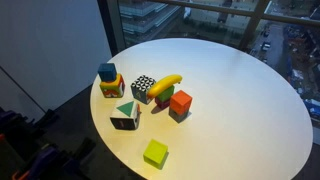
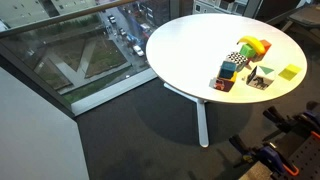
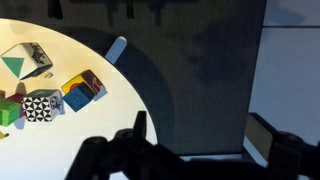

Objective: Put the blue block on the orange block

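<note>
The blue block (image 1: 106,71) rests on top of a multicoloured cube (image 1: 111,87) at the table's left side; it also shows in the wrist view (image 3: 76,98). The orange block (image 1: 180,102) rests on a grey block near the table's middle, and in an exterior view (image 2: 265,47) it sits beside a yellow banana. It is out of the wrist view. My gripper (image 3: 200,135) is open and empty. It hangs over the dark floor past the table's edge, well away from the blocks. I cannot make it out in either exterior view.
On the round white table (image 1: 240,110) are a black-and-white checkered cube (image 1: 143,88), a yellow banana (image 1: 167,83), a green piece (image 1: 162,98), a white cube with a green triangle (image 1: 125,115) and a lime block (image 1: 155,153). Windows border the table.
</note>
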